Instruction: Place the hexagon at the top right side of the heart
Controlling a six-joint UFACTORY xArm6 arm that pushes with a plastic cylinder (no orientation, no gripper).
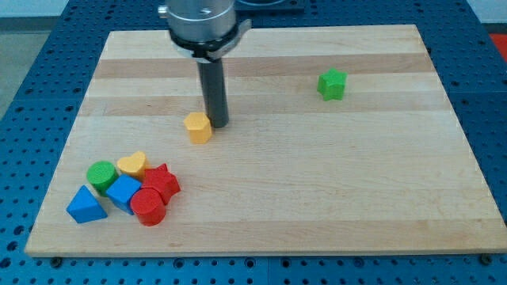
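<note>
A yellow hexagon block (198, 127) lies on the wooden board left of centre. My tip (219, 123) stands just to its right, touching or nearly touching it. A yellow heart block (133, 165) lies lower left, in a cluster of blocks. The hexagon sits up and to the right of the heart, with a gap between them.
The cluster at the lower left also holds a green cylinder (101, 175), a blue triangle (85, 205), a blue cube (123, 192), a red star (162, 182) and a red cylinder (148, 207). A green star-like block (332, 84) lies alone at the upper right.
</note>
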